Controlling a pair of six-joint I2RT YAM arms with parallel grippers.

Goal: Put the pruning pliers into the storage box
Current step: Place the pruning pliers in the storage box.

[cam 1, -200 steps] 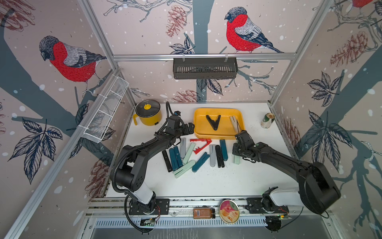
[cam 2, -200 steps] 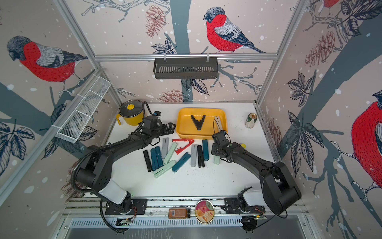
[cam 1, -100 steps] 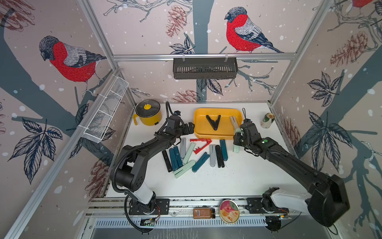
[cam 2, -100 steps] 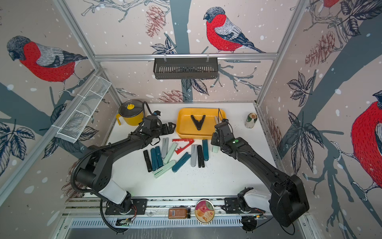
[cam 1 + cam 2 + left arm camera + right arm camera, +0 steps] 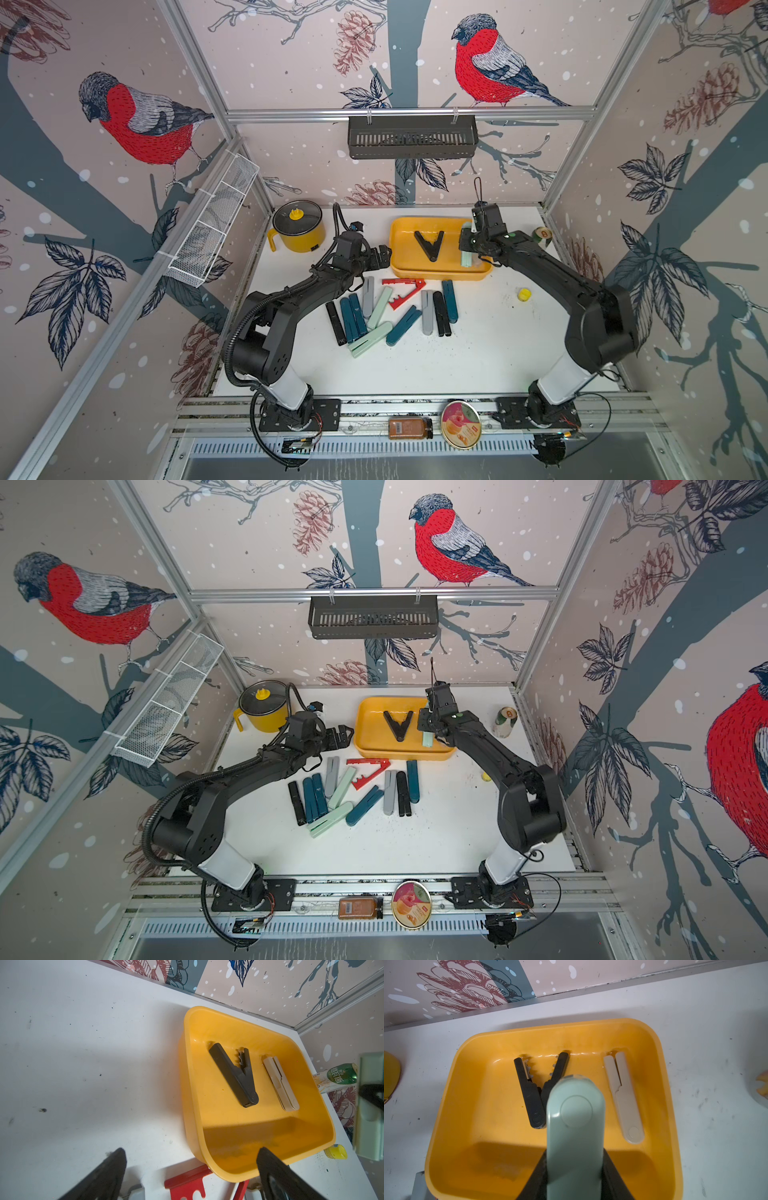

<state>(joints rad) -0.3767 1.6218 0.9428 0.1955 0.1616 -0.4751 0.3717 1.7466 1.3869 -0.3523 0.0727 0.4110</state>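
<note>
The storage box (image 5: 436, 273), a shallow yellow tray with rounded corners, holds two pruning pliers lying flat on its floor. The black pliers (image 5: 532, 1095) sit near the box's middle, spread in a V with grey teeth along the inner edges of both arms and the pivot toward the box's near wall. The beige pliers (image 5: 625, 1097) lie folded shut toward the box's right end, parallel to the short wall and apart from the black pair.

The right gripper (image 5: 467, 244) is clenched on a third tool, the mint pliers (image 5: 575, 1126), and holds it over the inside of the box, toward the right end. This tool is folded shut: a smooth pale green bar with a rounded end and a round pivot disc, that end pointing away from the fingers. It hangs clear of the box floor.

The left gripper (image 5: 381, 258) is spread wide and empty, just beside the box's left end.

The loose pliers (image 5: 427, 311) lie on the white table (image 5: 478, 353) in front of the box's near wall: teal, mint, grey and black ones folded shut, and the red pliers (image 5: 405, 291) spread in a toothed V just below that wall.

A lidded yellow pot (image 5: 297, 226) stands beyond the box's left end, its contents hidden.
</note>
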